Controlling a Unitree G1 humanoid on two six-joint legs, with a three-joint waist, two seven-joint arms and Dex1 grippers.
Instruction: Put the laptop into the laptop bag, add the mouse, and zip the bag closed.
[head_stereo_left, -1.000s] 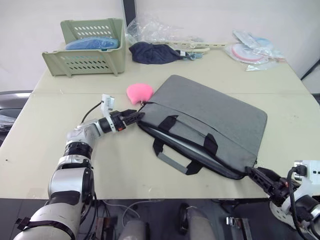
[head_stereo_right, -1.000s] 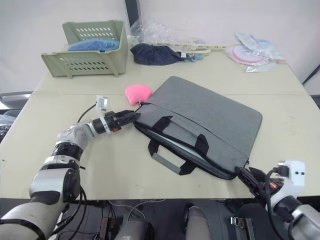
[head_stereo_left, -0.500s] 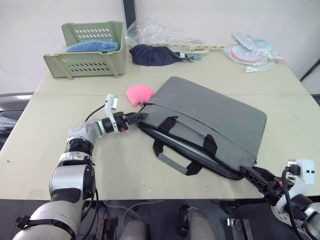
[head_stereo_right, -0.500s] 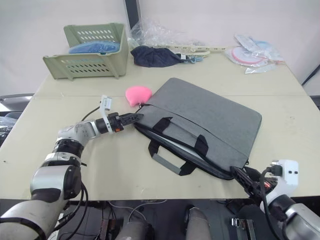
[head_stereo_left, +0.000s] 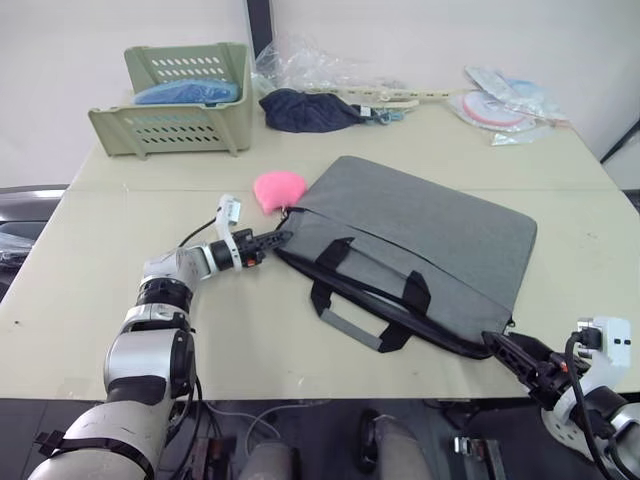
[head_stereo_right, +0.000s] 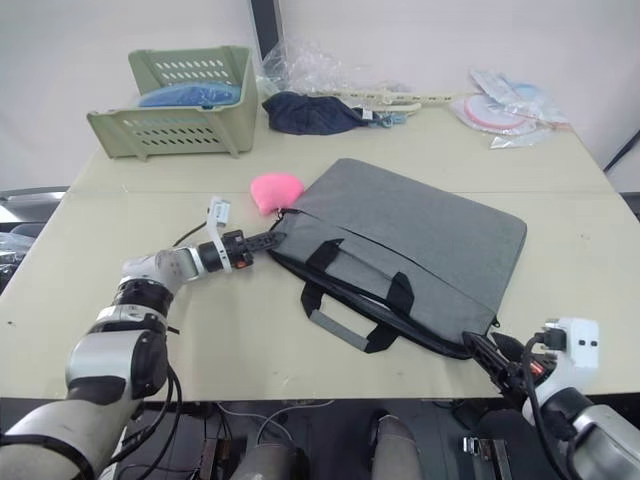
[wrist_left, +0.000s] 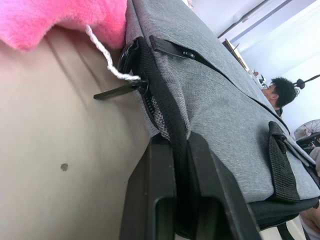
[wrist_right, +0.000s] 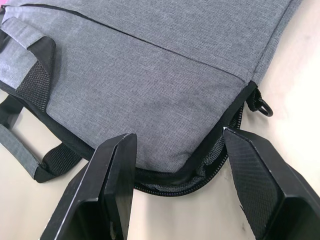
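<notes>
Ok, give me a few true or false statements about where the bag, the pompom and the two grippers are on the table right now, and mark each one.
1. The left gripper is shut on the black edging at a corner of the laptop bag. True.
2. The right gripper is shut on a strap handle. False: its fingers are spread open around the bag's other near corner.
3. The pink pompom lies inside the green basket. False: it lies on the table beside the bag's corner, tied on by a white cord.
4. The dark blue cloth bundle lies at the back of the table, behind the bag. True.
</notes>
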